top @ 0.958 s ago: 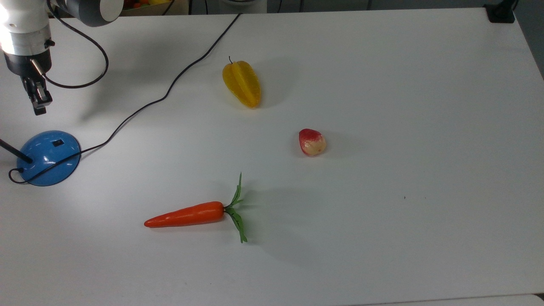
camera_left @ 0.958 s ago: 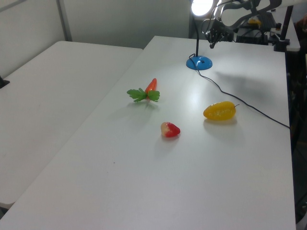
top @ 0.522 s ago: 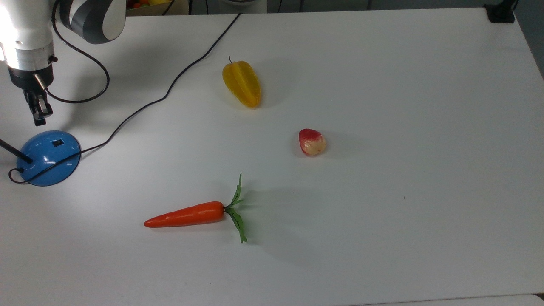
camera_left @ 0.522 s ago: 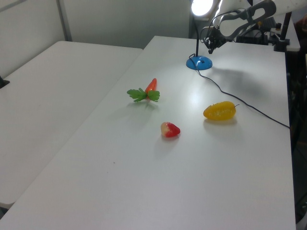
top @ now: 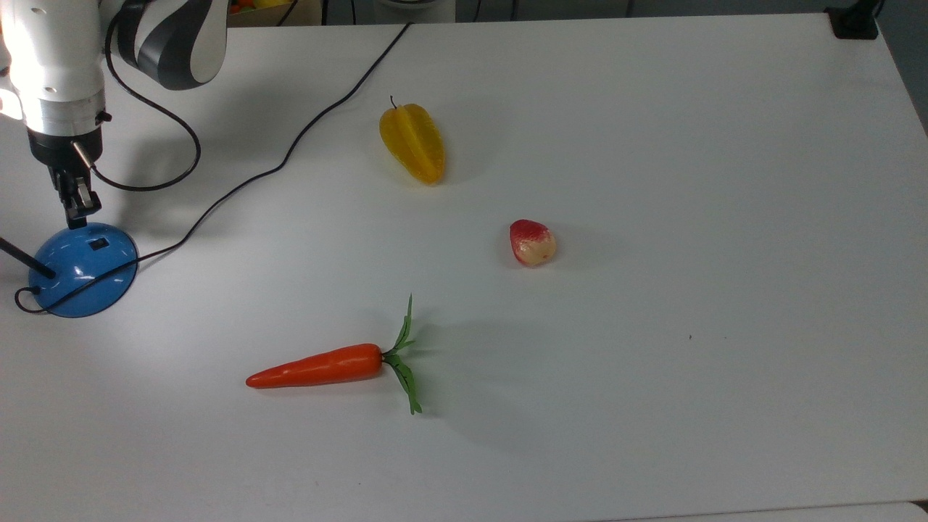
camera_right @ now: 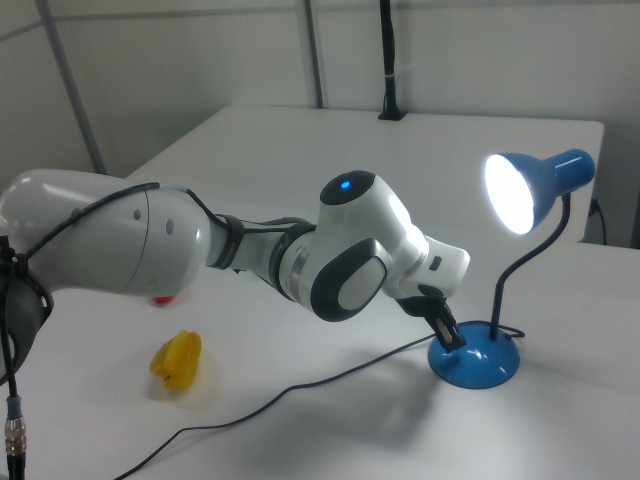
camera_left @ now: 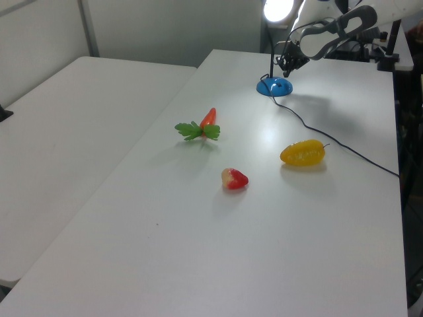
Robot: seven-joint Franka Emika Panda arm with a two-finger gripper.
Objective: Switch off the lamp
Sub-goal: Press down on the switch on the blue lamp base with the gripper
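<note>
The lamp's glossy blue dome base sits at the top view's left edge, with a small black switch on its top and a thin black stem rising from it. In the right view the blue lamp head is lit, and it glows in the left view too. My gripper points down with its fingers shut and nothing held, its tip at the base's far rim, just short of the switch. In the right view the gripper sits right above the base.
The black power cord runs from the base across the table to its far edge. A yellow starfruit, a red strawberry and an orange carrot lie mid-table, well away from the lamp.
My gripper has come steadily down and toward the lamp base, from well clear of it to its far rim. The lamp stays lit and the fruit has not moved.
</note>
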